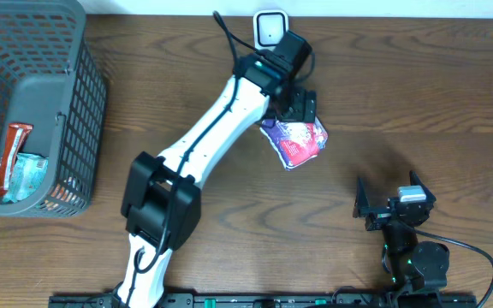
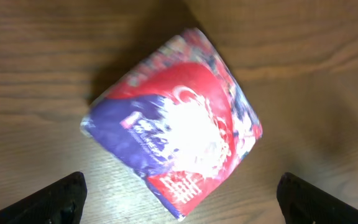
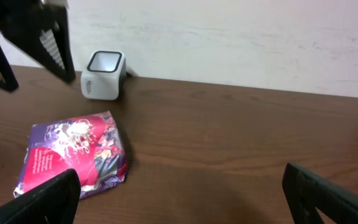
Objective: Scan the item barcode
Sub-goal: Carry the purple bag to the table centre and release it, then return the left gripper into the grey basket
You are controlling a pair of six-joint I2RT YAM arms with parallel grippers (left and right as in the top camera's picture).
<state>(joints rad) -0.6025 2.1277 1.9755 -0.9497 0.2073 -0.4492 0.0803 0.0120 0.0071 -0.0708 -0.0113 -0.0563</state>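
Observation:
The item, a purple and red foil packet [image 1: 296, 141], lies flat on the wooden table just in front of the small white scanner [image 1: 270, 29]. My left gripper [image 1: 302, 107] hangs over the packet's far edge, open, with nothing between its fingers. In the left wrist view the packet [image 2: 173, 134] fills the middle, and the left gripper [image 2: 179, 199] has its jaws wide apart on either side, clear of it. My right gripper [image 1: 389, 198] is open near the front right. From the right wrist I see the packet [image 3: 73, 152], the scanner [image 3: 104, 74] and the open right gripper [image 3: 179, 193].
A grey mesh basket [image 1: 84, 51] stands at the left edge with snack packets [image 1: 15, 162] inside. The left arm [image 1: 212, 128] stretches diagonally across the table's middle. A pale wall [image 3: 229, 37] runs behind the scanner.

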